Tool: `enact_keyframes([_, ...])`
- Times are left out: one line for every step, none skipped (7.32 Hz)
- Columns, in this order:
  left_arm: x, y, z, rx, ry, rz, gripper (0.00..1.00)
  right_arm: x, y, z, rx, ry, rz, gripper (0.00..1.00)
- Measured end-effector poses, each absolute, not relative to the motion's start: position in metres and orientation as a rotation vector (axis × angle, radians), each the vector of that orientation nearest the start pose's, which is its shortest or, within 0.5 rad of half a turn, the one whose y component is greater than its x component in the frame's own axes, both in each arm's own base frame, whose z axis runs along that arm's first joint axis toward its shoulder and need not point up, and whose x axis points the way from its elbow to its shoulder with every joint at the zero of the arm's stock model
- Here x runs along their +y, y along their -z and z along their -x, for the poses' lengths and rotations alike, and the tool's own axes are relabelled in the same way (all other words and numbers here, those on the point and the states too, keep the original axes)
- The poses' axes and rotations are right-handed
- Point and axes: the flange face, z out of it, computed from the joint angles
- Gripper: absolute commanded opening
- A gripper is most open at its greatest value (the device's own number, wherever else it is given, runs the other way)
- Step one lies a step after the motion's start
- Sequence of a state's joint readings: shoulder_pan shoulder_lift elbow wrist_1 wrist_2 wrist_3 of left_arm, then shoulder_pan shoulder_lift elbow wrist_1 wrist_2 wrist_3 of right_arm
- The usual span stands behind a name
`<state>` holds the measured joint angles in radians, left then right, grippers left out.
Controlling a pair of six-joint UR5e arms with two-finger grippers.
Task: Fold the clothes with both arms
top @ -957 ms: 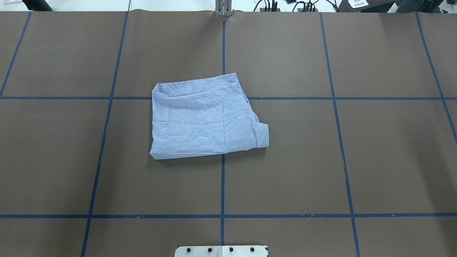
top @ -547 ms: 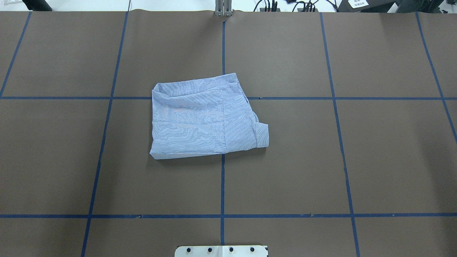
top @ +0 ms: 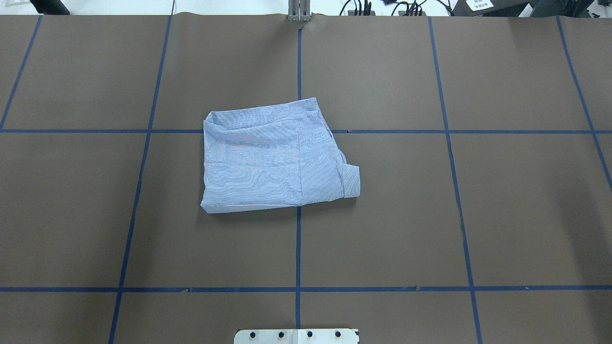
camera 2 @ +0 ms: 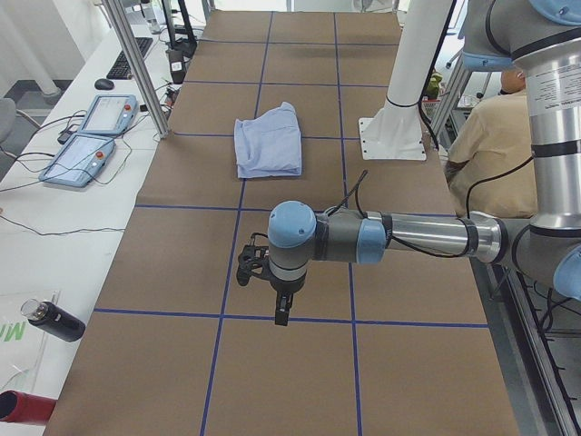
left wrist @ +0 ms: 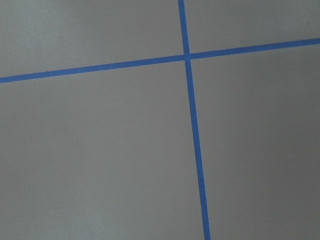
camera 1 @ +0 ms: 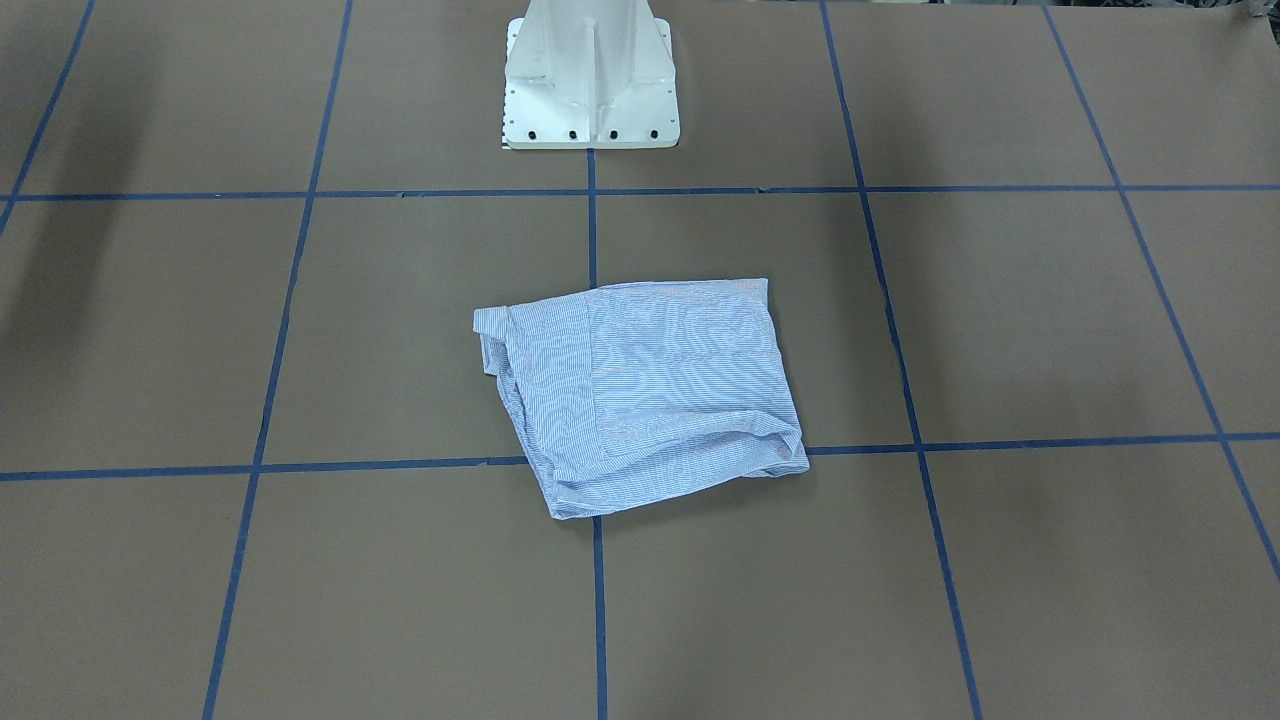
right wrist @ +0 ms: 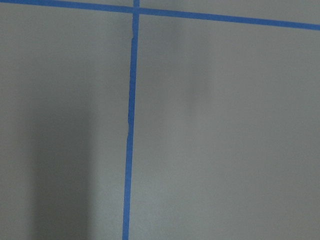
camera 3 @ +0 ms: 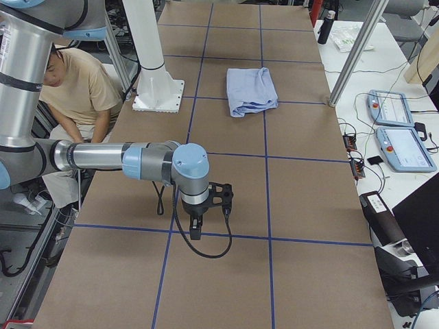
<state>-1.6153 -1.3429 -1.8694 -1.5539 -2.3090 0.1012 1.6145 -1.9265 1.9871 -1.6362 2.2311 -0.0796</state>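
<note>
Overhead exterior view: the shirt (top: 275,157) lies folded into a compact, roughly square packet at the middle of the table (top: 526,215). It sits well clear of all four edges, mostly on the robot's left of the centre line of blue tape (top: 298,248). A cuffed sleeve end projects from its right side. The fabric shows fine light-blue and white stripes.

A white label (top: 479,4) lies beyond the far edge of the table, near the far right corner. Its print is too small to read.

Exterior left view: the left arm (camera 2: 408,238) reaches out high over the table's left end, well apart from the shirt (camera 2: 268,141). The left gripper (camera 2: 282,313) points down. I cannot tell whether its fingers are spread or together.

Exterior right view: the right arm (camera 3: 103,156) is posed likewise over the right end. The finger state of the right gripper (camera 3: 195,232) cannot be told either. A seated person (camera 3: 75,82) is behind the white pedestal (camera 3: 154,82).

Both wrist views show only bare table and tape crossings.
</note>
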Motion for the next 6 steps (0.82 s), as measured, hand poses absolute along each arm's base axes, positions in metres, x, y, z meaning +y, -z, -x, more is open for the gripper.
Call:
enact_keyframes([-0.3953, -0.6164, 0.0839, 0.733, -0.074, -0.106, 1.0, -0.341, -0.616, -0.0795, -0.655, 0.049, -0.05, 1.0])
enact_keyframes([-0.3953, -0.6152, 0.0839, 0.733, -0.075, -0.109, 1.0, -0.3405, -0.6175, -0.0752, -0.656, 0.061, -0.054, 1.0])
enact_keyframes([-0.3954, -0.6139, 0.0839, 0.733, -0.076, -0.111, 1.0, -0.34, -0.6189, -0.0728, -0.66, 0.066, -0.054, 1.0])
enact_keyframes([-0.3955, -0.6132, 0.0839, 0.733, -0.077, -0.113, 1.0, -0.34, -0.6202, -0.0718, -0.663, 0.067, -0.052, 1.0])
enact_keyframes([-0.3955, -0.6125, 0.0838, 0.733, -0.077, -0.114, 1.0, -0.34, -0.6211, -0.0714, -0.666, 0.066, -0.051, 1.0])
enact_keyframes([-0.3955, -0.6123, 0.0838, 0.734, -0.076, -0.113, 1.0, -0.3397, -0.6214, -0.0706, -0.674, 0.065, -0.05, 1.0])
